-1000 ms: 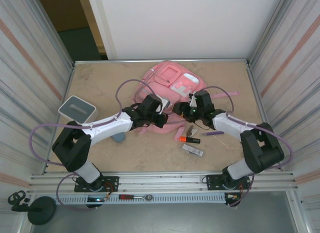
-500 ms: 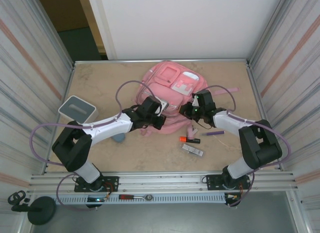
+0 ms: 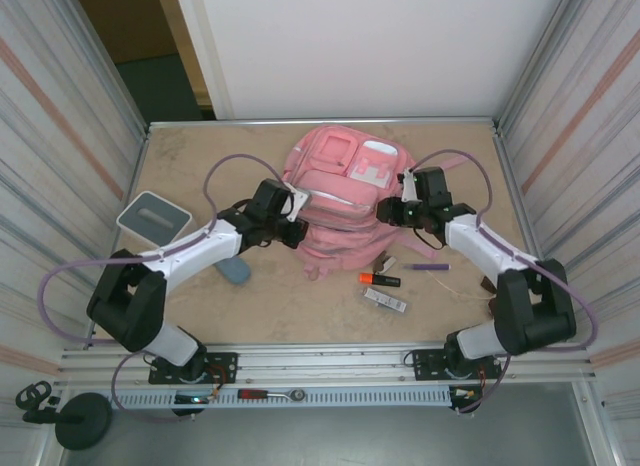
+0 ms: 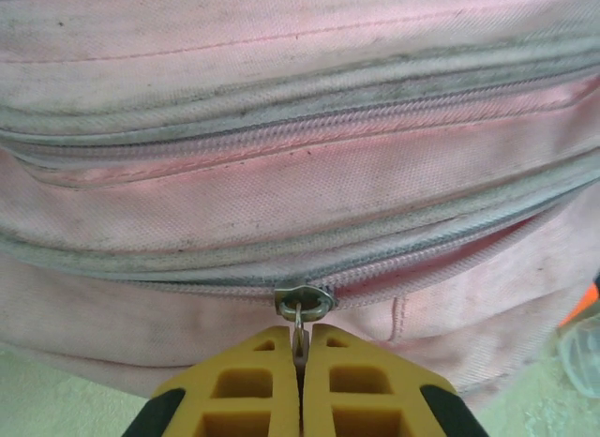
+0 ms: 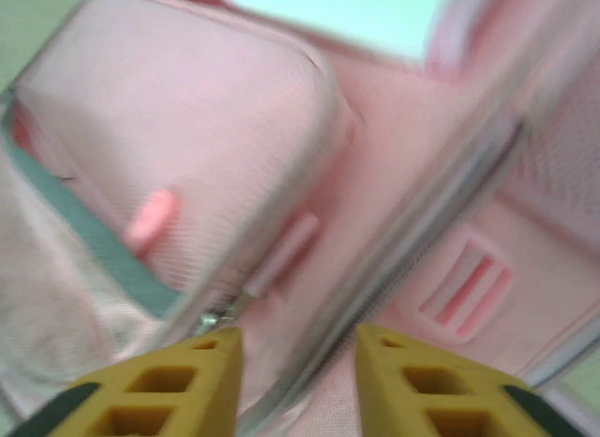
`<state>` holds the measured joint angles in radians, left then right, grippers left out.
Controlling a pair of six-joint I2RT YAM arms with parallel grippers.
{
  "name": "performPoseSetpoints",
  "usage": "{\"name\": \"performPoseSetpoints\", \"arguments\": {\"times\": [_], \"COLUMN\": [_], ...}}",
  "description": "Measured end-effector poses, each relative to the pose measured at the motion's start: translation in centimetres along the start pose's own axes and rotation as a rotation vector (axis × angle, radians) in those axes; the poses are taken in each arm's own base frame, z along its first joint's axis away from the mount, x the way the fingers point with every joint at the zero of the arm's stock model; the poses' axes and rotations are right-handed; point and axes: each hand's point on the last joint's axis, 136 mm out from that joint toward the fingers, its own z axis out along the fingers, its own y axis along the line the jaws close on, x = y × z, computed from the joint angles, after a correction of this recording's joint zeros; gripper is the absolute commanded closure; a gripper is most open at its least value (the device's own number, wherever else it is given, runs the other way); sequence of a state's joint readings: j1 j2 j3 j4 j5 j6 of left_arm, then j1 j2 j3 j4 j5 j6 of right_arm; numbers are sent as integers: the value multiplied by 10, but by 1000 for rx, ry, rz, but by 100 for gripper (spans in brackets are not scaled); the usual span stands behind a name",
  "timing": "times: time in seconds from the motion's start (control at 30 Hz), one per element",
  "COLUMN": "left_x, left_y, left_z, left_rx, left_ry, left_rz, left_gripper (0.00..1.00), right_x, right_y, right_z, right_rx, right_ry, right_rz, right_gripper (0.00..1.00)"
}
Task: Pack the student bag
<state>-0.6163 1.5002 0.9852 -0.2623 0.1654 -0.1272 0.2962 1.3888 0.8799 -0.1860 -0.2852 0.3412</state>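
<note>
- Flat packet (image 3: 385, 300) – lies on the table (image 3: 200, 156) nearest the arm bases, in front of the student bag (image 3: 345, 201) and clear of its near edge.
- Orange highlighter (image 3: 380, 280) – just beyond the packet, closer to the bag's near edge, not touching it.
- Purple pen (image 3: 428, 267) – in front of the bag's near right corner, apart from the fabric.
- Blue-grey object (image 3: 236, 271) – in front of the bag's near left corner, partly under the left forearm; cannot identify it.
- Grey box (image 3: 153, 218) – well to the left of the bag, upright on the table.
- Left gripper (image 3: 296, 226) – at the bag's left side. In the wrist view its yellow fingers (image 4: 253, 390) are pressed together, clamped on the metal zip pull (image 4: 299, 334) that hangs from a slider on the lowest zip line of the bag (image 4: 300, 184).
- Right gripper (image 3: 388, 212) – at the bag's right side, level with the front pockets. In the wrist view the gripper (image 5: 292, 348) has its fingers (image 5: 204, 367) apart; a seam of the bag (image 5: 187, 128) runs into the gap. The picture is blurred – cannot tell whether either finger touches fabric.
- Student bag – lies flat on the far half of the table, between the two grippers, white patch at its far end.
</note>
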Motion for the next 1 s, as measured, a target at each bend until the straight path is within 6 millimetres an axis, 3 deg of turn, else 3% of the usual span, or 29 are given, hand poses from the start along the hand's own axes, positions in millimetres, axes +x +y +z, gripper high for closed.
{"name": "performPoseSetpoints", "arguments": {"times": [0.1, 0.2, 0.33, 0.57, 0.63, 0.73, 0.8, 0.87, 1.0], "left_x": [-3, -4, -10, -21, -21, -20, -21, -23, -31], "left_y": [-2, -3, -7, -11, -12, -11, -9, -6, 8], "left_z": [-7, -9, -14, -21, -22, -22, -24, -26, -38], "left_rx": [30, 55, 78, 92, 95, 93, 87, 78, 39], "left_ry": [-11, -4, -5, -14, -12, -6, -9, -20, -65], "left_rz": [-7, -14, -8, 3, 5, 4, -1, -2, -20], "left_gripper": [100, 100, 100, 100, 100, 100, 100, 100, 100], "right_x": [-6, 3, 21, 52, 54, 47, 42, 37, 31], "right_y": [41, 89, 118, 131, 128, 121, 118, 117, 116], "right_z": [-17, -25, -20, 10, 19, 26, 27, 26, 20], "right_rx": [-51, -130, -154, -87, -42, 41, 91, 119, 140], "right_ry": [-67, -106, -101, -43, -37, -52, -72, -93, -140], "right_rz": [-203, -403, -573, -776, -814, -841, -857, -863, -853], "right_gripper": [49, 47, 45, 47, 56, 81, 93, 100, 100]}}
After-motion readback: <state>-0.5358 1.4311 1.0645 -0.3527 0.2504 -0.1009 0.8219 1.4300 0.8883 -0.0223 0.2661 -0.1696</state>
